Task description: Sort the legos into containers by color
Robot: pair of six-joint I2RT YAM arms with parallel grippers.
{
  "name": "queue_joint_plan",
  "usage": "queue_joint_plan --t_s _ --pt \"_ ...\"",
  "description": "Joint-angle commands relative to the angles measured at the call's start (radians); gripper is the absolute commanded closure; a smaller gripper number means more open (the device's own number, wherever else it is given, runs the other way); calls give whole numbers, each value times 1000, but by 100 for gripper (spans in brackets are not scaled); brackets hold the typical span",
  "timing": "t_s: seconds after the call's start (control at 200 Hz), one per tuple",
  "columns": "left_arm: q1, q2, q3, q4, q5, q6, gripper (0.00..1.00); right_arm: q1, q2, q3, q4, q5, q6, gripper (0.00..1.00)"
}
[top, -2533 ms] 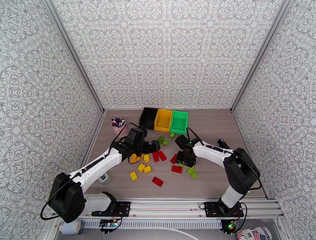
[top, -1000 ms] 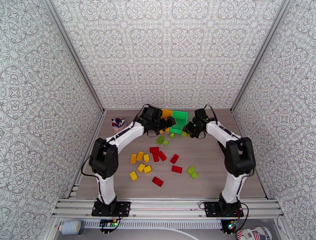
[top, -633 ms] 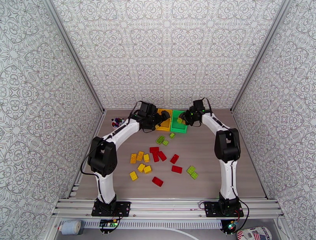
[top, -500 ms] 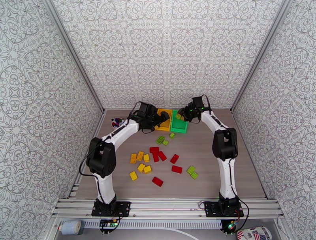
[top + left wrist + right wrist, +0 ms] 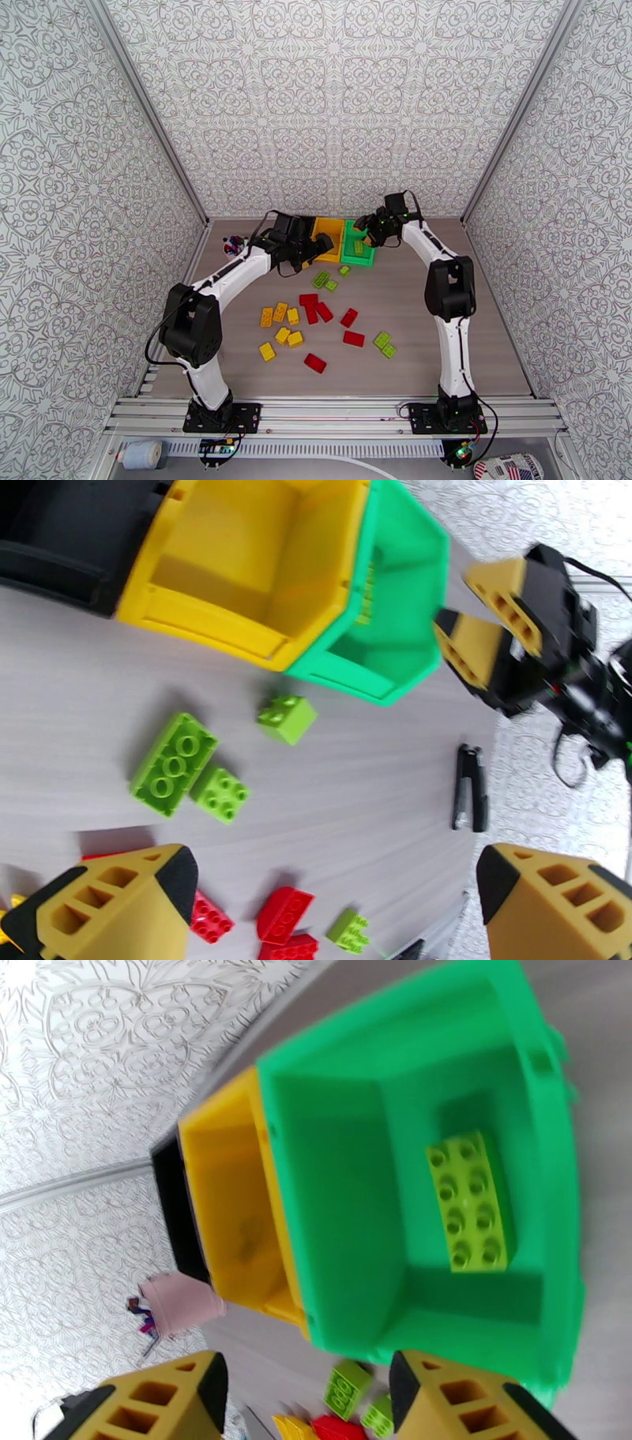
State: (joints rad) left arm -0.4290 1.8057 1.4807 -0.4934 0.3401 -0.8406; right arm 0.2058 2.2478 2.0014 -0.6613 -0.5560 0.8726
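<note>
The three bins stand in a row at the back: black (image 5: 63,543), yellow (image 5: 326,233) and green (image 5: 359,256). My right gripper (image 5: 363,223) hovers open over the green bin (image 5: 340,1197), and a light green brick (image 5: 472,1201) lies on that bin's floor. My left gripper (image 5: 322,246) is open and holds nothing; it hangs just in front of the yellow bin (image 5: 245,567), whose inside looks bare. Loose light green bricks (image 5: 174,763) lie below it. Red bricks (image 5: 316,308), yellow bricks (image 5: 283,328) and two green ones (image 5: 385,344) are scattered mid-table.
A pink cup of pens (image 5: 235,246) stands left of the bins, close to my left arm. A small black tool (image 5: 470,788) lies on the table right of the green bin. Patterned walls close the table in at the back and both sides.
My right gripper has opened and the green brick it carried now lies in the green bin. The left gripper has drawn back a little from the yellow bin.
</note>
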Motion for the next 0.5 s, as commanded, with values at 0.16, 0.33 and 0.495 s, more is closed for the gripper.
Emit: queue_joint_plan --t_s 0.16,0.33,0.495 --pt "-77 -50 17 -205 -165 163 1 18 -328 -338 -169 165 -158 43" --pt "-156 -69 -65 -188 -183 171 1 40 -541 -641 -194 252 -188 41" --pt "-226 -73 -126 -159 -189 141 1 141 -677 -830 -257 353 -145 41"
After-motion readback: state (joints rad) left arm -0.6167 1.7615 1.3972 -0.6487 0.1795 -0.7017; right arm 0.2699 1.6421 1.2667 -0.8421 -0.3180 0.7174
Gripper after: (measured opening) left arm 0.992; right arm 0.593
